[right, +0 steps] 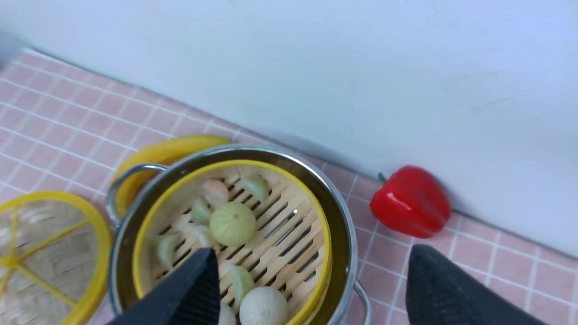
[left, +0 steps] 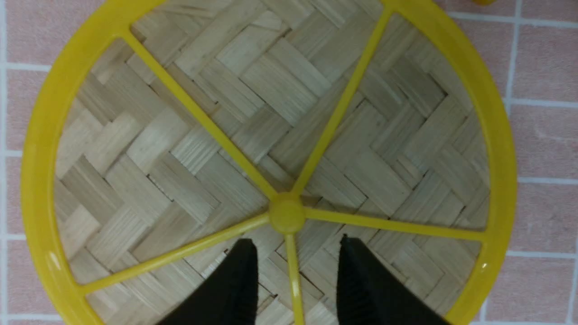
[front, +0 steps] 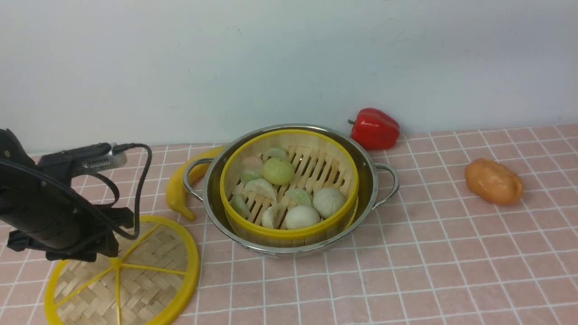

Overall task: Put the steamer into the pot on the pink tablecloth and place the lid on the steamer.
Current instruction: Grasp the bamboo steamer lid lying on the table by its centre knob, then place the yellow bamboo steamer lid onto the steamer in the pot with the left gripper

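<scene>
The steamer [front: 289, 228], holding several dumplings, sits inside the steel pot [front: 371, 180] on the pink tablecloth [front: 406, 271]. The lid [front: 149, 271] lies flat on the cloth at the front left. My left arm [front: 49, 212] hovers over the lid. In the left wrist view the left gripper [left: 295, 246] is open, and its black fingers [left: 239, 280] straddle one spoke just beside the lid's hub [left: 286, 215]. My right gripper [right: 311, 257] is open and empty, off the pot [right: 341, 216]; it is out of the front view.
A yellow banana [front: 178, 189] lies behind the pot on the left, touching its handle side. A red pepper [front: 375, 128] sits by the white wall at the back. An orange bun-like item [front: 493, 180] lies to the right.
</scene>
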`<state>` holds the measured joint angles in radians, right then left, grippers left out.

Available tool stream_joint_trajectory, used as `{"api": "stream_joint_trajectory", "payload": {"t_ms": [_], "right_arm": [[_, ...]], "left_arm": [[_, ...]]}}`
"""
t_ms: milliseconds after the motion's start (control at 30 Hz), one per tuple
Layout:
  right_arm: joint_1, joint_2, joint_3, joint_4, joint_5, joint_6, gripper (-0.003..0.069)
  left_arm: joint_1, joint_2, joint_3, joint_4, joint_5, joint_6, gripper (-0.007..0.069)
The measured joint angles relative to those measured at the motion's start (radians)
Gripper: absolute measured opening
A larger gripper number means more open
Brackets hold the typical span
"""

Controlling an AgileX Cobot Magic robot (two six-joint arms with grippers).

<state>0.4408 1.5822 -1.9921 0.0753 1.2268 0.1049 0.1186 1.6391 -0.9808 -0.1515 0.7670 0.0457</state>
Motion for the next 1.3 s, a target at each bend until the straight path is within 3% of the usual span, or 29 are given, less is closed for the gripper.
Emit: {"api": "stream_joint_trajectory", "payload": {"t_ms": [467, 633, 733, 867, 1133, 1300], "right_arm": [[0.000, -0.612, 0.288, -0.024, 0.003, -0.003, 0.0532], [0.000, -0.753, 0.366, -0.109, 0.003, 0.056, 0.0532], [0.000, -0.826, 0.430, -0.180, 0.003, 0.092, 0.0533], [0.000, -0.906, 0.522, -0.277, 0.003, 0.111, 0.0533], [0.000, -1.034, 0.651, -0.433, 0.007, 0.119, 0.0533], [0.000, -1.111, 0.684, -0.475, 0.007, 0.158, 0.0533]], "left_arm": [[0.000, 0.109, -0.001, 0.002, -0.067, 0.037, 0.0241], [0.000, 0.116, -0.001, 0.001, -0.067, 0.037, 0.0196], [-0.001, 0.116, -0.001, -0.005, -0.065, 0.037, 0.0123], [-0.001, 0.116, -0.009, -0.003, -0.042, 0.034, 0.0120], [-0.001, 0.051, -0.152, 0.176, 0.214, -0.014, 0.0120], [-0.088, -0.011, -0.368, 0.226, 0.402, -0.027, 0.0120]]}}
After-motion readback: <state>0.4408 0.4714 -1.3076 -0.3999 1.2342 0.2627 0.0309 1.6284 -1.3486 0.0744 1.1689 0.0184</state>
